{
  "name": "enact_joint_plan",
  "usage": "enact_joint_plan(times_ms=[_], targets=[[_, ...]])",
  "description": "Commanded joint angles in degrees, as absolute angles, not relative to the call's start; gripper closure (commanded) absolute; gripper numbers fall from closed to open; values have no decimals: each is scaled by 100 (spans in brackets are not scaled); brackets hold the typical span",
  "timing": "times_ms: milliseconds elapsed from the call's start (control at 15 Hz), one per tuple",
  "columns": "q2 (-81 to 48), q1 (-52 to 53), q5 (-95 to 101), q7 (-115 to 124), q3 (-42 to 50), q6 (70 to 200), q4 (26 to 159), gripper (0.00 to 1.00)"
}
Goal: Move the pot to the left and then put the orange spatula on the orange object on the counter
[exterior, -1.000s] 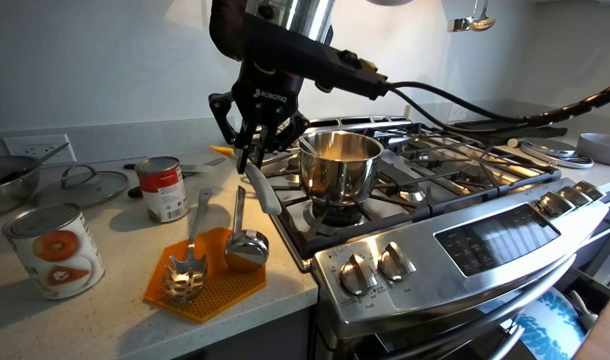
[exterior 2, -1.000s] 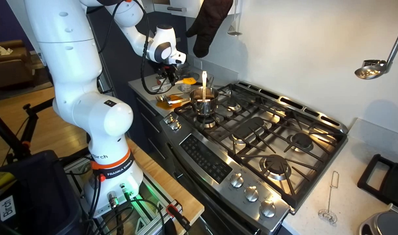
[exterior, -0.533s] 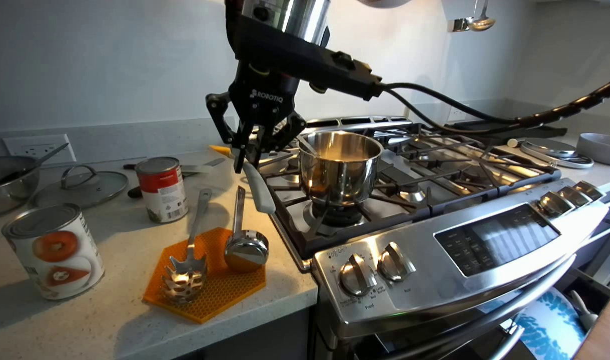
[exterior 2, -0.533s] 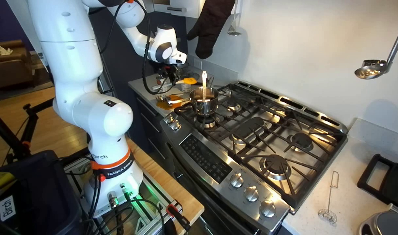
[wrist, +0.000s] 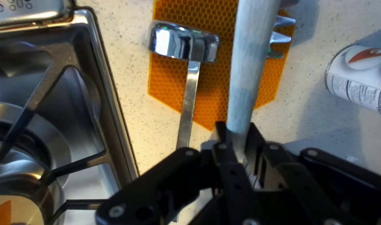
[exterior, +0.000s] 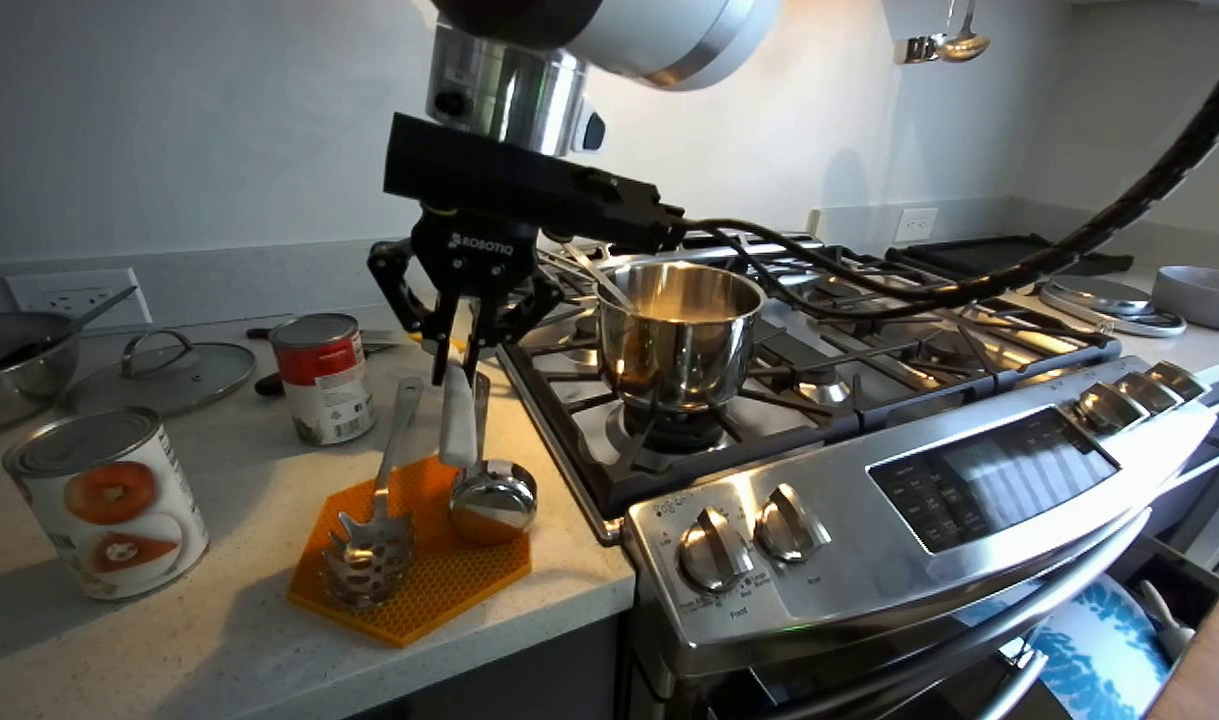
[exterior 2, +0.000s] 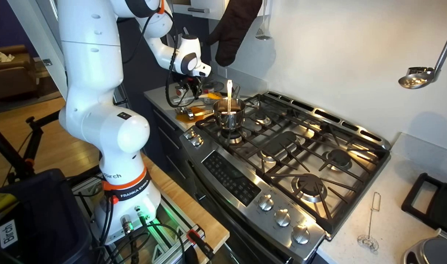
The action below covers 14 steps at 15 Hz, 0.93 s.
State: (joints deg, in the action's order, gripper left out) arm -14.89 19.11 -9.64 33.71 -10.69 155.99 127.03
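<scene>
Gripper (exterior: 456, 372), clamped on the orange spatula (exterior: 459, 425), has since been lowered toward the orange mat (exterior: 459, 585) below; the pot (exterior: 675, 350) is seen to its side; the blade (exterior 2: 213, 96) is shown in an exterior view, only the handle (wrist: 253, 62) in the wrist view

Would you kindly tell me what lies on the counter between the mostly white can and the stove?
The orange mat lies there, bearing the heads of a toothed spoon and a metal scoop; an exterior view shows it.
</scene>
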Motion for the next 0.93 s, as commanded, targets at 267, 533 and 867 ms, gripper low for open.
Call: enact_joint_plan(times_ms=[267, 533, 867], targets=[[-2604, 2815, 425, 5285, -247, 15270, 11583, 96], [-3018, 2960, 589, 5451, -181, 15022, 11166, 96], [-3333, 3116, 970, 5415, -37, 14520, 10761, 96]])
